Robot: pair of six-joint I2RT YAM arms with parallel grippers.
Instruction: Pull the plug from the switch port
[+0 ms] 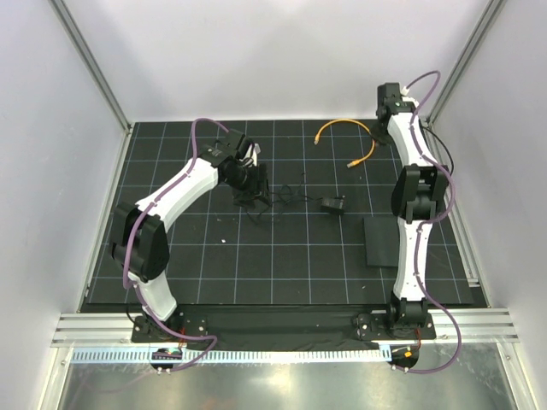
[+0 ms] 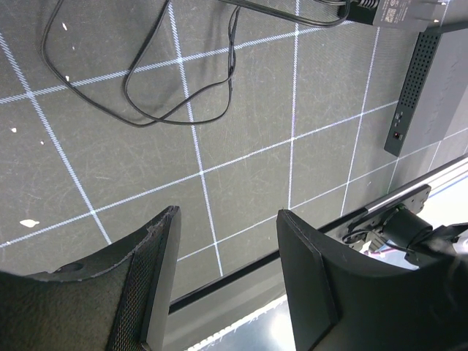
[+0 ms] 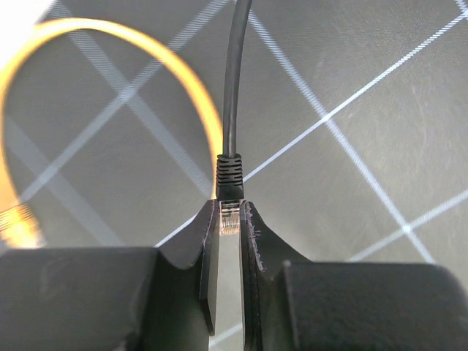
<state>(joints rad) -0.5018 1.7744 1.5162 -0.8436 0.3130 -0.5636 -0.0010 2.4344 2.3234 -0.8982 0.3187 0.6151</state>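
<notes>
Black and flat, the switch box (image 1: 382, 241) lies at about 4 o'clock on the mat (image 1: 282, 265), just beside the right arm's lower link. In the left wrist view its edge shows a long vent grille and one small round socket. The switch port itself cannot be made out.

The plug (image 3: 229, 221) is clear plastic with a ribbed black boot. Its black cable (image 3: 232, 80) runs straight toward 12 o'clock in the right wrist view. The right end effector (image 3: 229, 210) is clamped on the plug, one finger on each flat side. This arm reaches to the far right corner, about 1 o'clock in the top view, so the plug is well apart from the box.

The left end effector (image 2: 227, 214) hangs with its fingers spread wide and nothing between them. It is near 10 o'clock of the mat's centre.

The bench carries a black mat ruled with a white grid and dotted with a few white flecks. Plain white walls (image 1: 273, 51) close three sides, and an aluminium rail (image 1: 282, 325) runs along the near edge.

An orange cable (image 1: 346, 137) curls at 1 o'clock and appears as a blur behind the plug. A small black adapter (image 1: 333, 203) lies between the left end effector and the box. The adapter's thin wire (image 2: 146, 95) loops loosely across the mat below the left end effector.
</notes>
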